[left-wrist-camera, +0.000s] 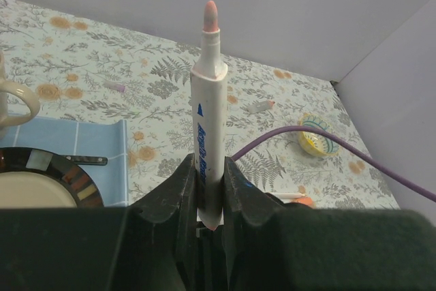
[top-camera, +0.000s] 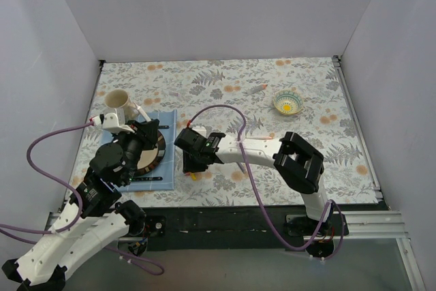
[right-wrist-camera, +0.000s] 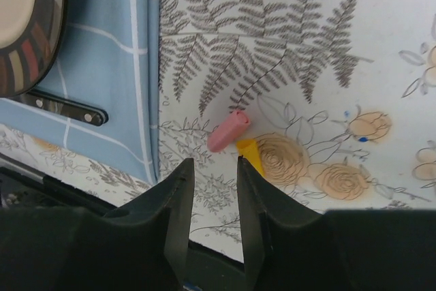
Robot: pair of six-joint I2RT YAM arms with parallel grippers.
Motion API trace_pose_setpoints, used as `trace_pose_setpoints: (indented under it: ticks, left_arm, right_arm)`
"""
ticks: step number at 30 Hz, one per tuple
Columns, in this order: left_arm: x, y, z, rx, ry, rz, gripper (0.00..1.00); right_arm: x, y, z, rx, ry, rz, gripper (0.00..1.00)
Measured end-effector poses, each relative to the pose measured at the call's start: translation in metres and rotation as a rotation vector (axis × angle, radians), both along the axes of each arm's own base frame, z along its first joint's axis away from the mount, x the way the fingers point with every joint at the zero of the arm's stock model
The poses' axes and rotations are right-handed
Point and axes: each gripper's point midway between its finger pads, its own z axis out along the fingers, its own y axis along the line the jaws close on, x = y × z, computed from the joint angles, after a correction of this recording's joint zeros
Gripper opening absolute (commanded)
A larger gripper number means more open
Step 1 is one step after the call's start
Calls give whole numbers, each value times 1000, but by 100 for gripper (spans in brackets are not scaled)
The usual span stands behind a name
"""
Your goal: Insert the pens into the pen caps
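Your left arm [top-camera: 75,236] rises from its base at the near left corner and reaches forward, its dark wrist folded above the table's left side. Your left gripper [left-wrist-camera: 208,183] is clamped tight, both fingers [left-wrist-camera: 178,192] pressed against the lower barrel of the white-pink pen [left-wrist-camera: 208,117], which stands upright between them, tip up. Your right arm [top-camera: 300,161] bends at a raised elbow and stretches leftward toward the table's middle, wrist tipped down. Your right gripper [right-wrist-camera: 212,168] points down at the table, jaws parted with a narrow gap, gripping nothing.
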Motion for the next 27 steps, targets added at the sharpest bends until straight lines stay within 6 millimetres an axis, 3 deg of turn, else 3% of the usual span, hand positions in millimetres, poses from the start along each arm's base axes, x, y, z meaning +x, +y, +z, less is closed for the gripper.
trace_pose_setpoints:
  ticks: [5,12,18,27]
  left_arm:
    - [0,0,-1,7,-2,0,0]
    - [-1,1,-4,13,-2,-1,0]
    - [-2,1,-2,9,-7,-4,0]
    - [-4,1,0,0,-17,-14,0]
  right_arm:
    - [-17,10,0,40,60,-19,40]
    - [-19,7,-10,14,106,-104,41]
    - [-13,5,-24,-45,122,-174,41]
    - [5,10,-25,-112,69,-231,34]
